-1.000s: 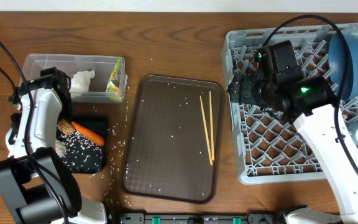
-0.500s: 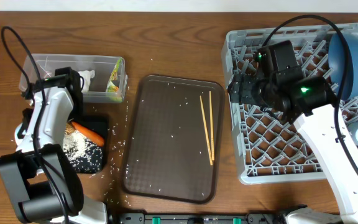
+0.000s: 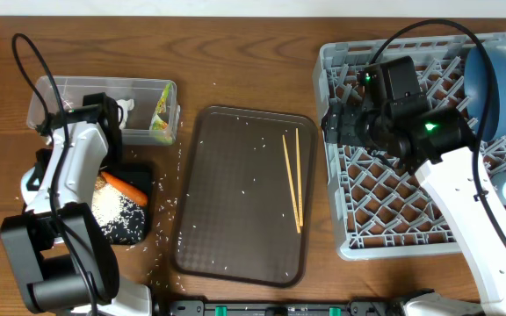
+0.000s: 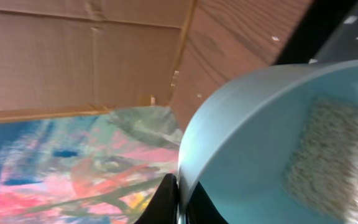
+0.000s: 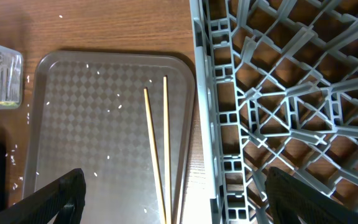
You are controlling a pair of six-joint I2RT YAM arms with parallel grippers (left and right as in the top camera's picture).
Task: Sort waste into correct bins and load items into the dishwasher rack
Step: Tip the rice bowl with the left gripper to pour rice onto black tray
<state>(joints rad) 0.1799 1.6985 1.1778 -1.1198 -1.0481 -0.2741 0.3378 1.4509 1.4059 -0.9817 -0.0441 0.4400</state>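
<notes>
Light-blue cup (image 4: pixel 260 143) holding rice (image 4: pixel 322 149) is clamped in the left fingers (image 4: pixel 166 200), while the right fingers (image 5: pixel 61 198) hang apart above the grey rack.

We log the brown rectangular plastic serving tray (image 3: pixel 235 219) mid-table (image 3: pixel 235 61), with the pair of thin wooden chopsticks (image 3: pixel 292 180) on its right half. To its right sits the large grey plastic lattice rack (image 3: pixel 367 211), with the dark-blue dish (image 3: pixel 490 83) in its far right corner. To the left, the clear plastic tub (image 3: pixel 148 88) lies behind the shallow black tray (image 3: pixel 134 228), which holds the orange carrot (image 3: pixel 126 187).

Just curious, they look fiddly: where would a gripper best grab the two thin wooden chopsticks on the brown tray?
Probably around mid-length, from straight above, jaws closing across both: the thin wooden chopsticks lie flat, side by side on the brown tray.
</notes>
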